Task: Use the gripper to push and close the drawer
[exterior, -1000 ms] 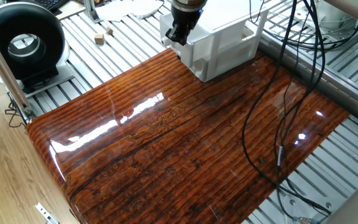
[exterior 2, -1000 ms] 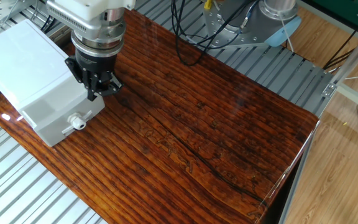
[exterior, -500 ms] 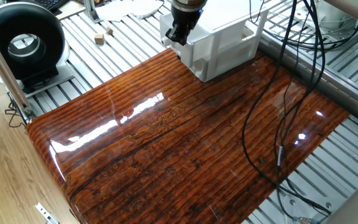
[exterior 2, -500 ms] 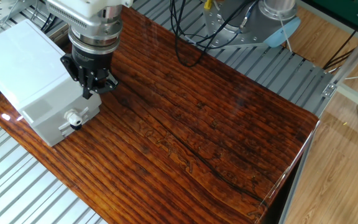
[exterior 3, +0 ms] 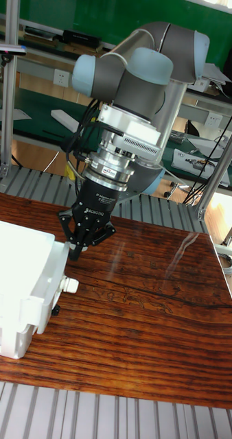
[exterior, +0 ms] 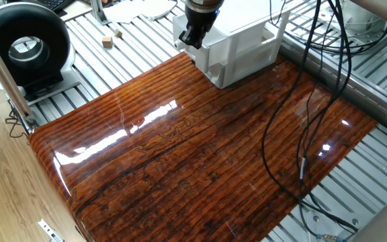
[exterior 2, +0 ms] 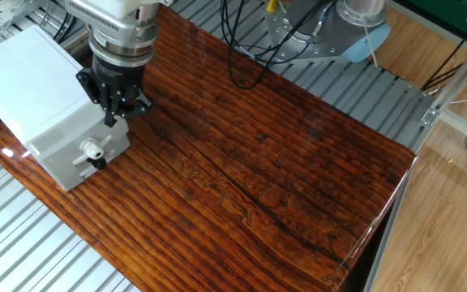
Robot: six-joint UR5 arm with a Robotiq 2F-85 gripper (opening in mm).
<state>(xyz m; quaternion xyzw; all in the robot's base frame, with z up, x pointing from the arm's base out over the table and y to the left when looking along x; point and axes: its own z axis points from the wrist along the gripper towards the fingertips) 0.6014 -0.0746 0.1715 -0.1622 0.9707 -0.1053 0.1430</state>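
The glossy red-brown wooden tabletop (exterior 2: 282,178) carried a small white box-shaped cabinet (exterior 2: 31,89) at one corner. Its white plastic drawer (exterior 2: 83,154) still stood partly open. The black two-fingered gripper (exterior 2: 117,113), fingers narrowed together, pressed against the drawer's front panel above a small white knob (exterior 2: 93,151).

The drawer (exterior 2: 83,150) is a white plastic tray whose flat front panel carries a small white knob. It sits partly pulled out of its white box, the panel directly below the gripper (exterior 2: 118,113), whose fingertips touch it.
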